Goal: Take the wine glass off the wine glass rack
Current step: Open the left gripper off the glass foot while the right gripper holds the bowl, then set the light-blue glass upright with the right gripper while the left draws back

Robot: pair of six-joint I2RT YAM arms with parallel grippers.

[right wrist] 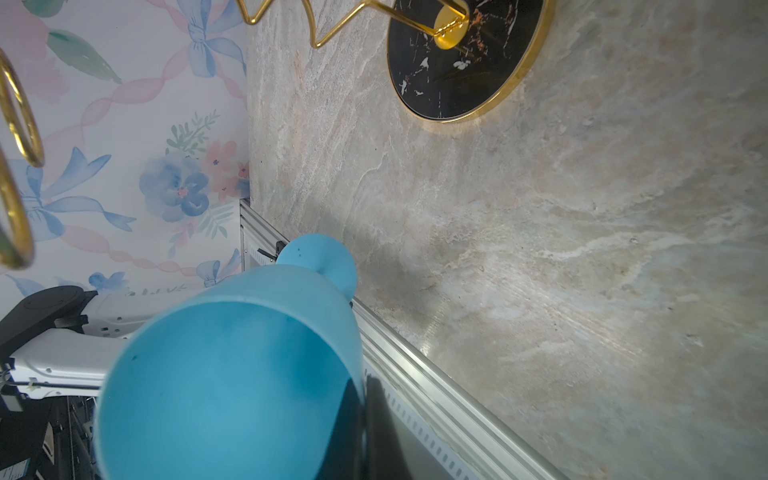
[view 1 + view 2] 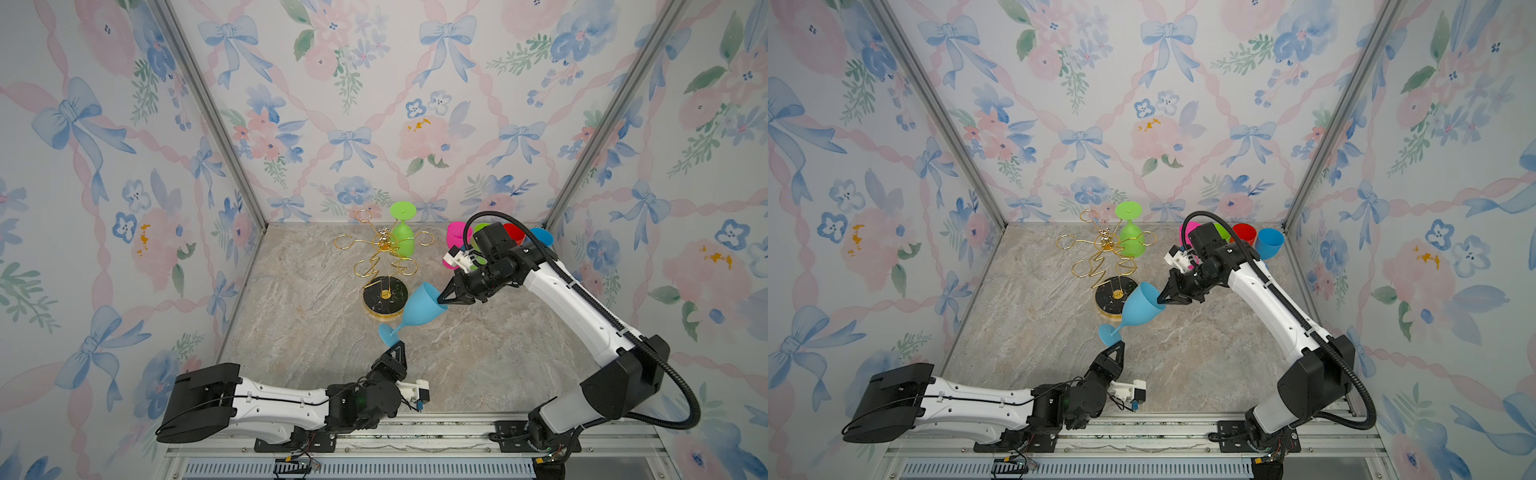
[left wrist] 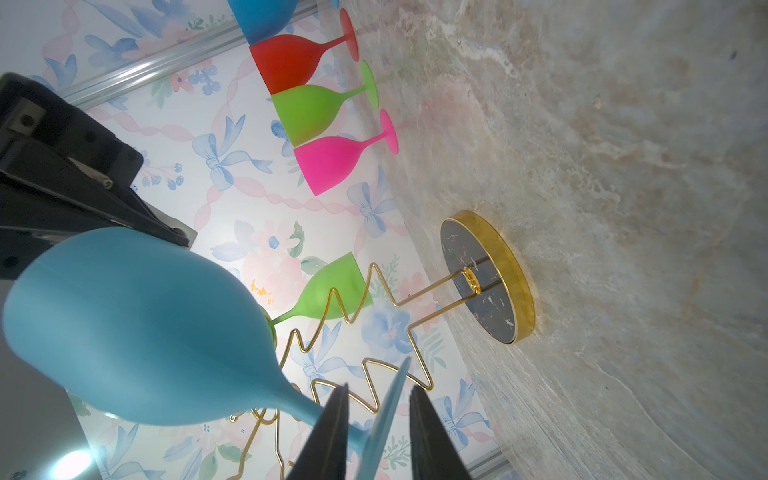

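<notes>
R gripper (image 2: 441,298) pinches the blue wine glass (image 2: 424,307) by its rim; L gripper (image 2: 398,345) gapes around its foot. Glass is off the wine glass rack (image 2: 384,249), not set down yet; green glass (image 2: 402,243) hangs there.

Sky-blue wine glass (image 2: 424,306), gold wine glass rack (image 2: 384,241), black marbled base (image 2: 374,301), lime-green glass (image 2: 403,243), beige veined tabletop (image 2: 478,353), pastel bow-and-flower wallpaper (image 2: 374,83).

Robot test booth: floral-papered walls (image 2: 374,104), aluminium frame (image 2: 211,112), marble-look tabletop (image 2: 457,353).

Matt plastic wine glass (image 2: 424,305), shiny gold metal wire rack (image 2: 380,305).
</notes>
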